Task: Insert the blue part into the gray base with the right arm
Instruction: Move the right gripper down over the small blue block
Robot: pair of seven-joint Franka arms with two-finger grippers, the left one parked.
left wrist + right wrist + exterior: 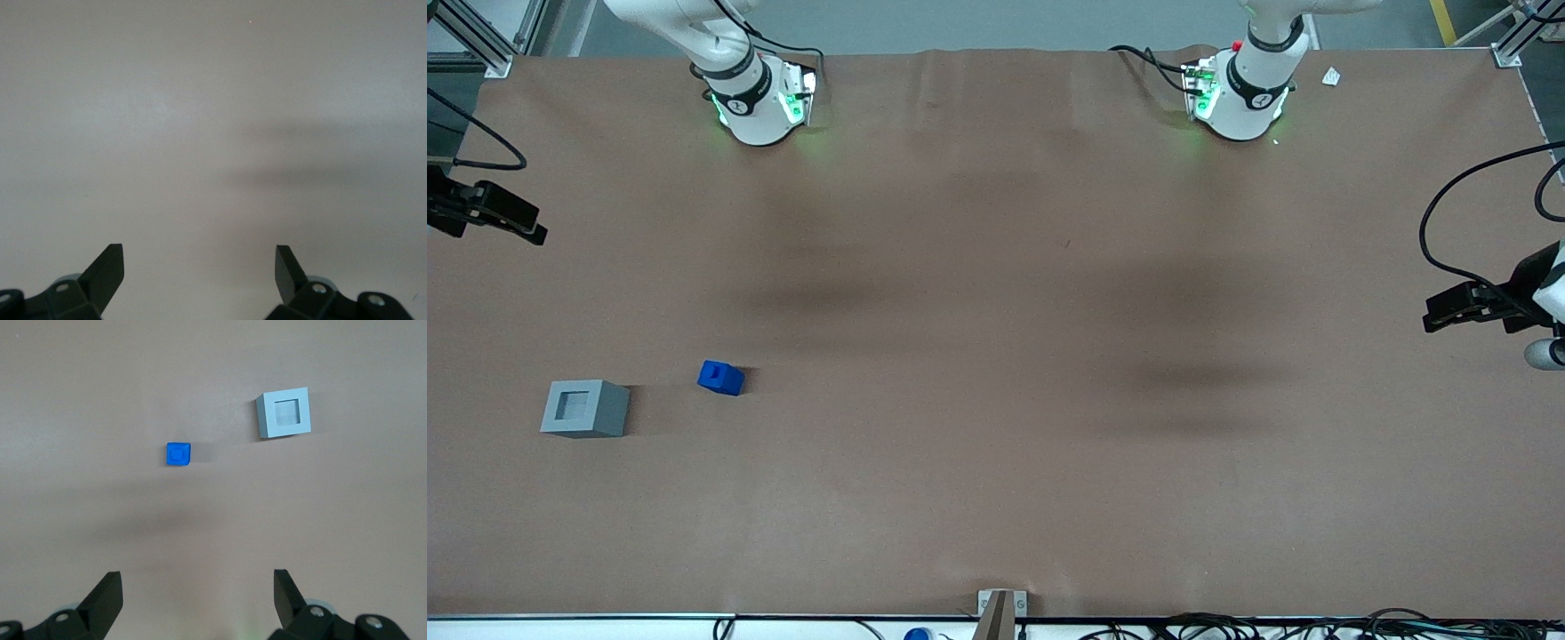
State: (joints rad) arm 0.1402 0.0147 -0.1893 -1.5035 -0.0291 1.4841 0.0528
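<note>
the small bright-blue plastic block (720,377) sits near the light-gray recessed cube (584,409) on the brown desk (996,462); the black two-finger hand (198,587) hangs above, seemingly high, wide open, empty.

small blue part (720,377) on the table near gray base (584,408), apparently upright, apart

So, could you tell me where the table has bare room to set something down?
The brown table is bare nearly everywhere, including the stretch toward the parked arm's end. Only the blue part and gray base occupy it, apart, with a bare strip between them. The open gripper hangs high above, holding nothing.
</note>
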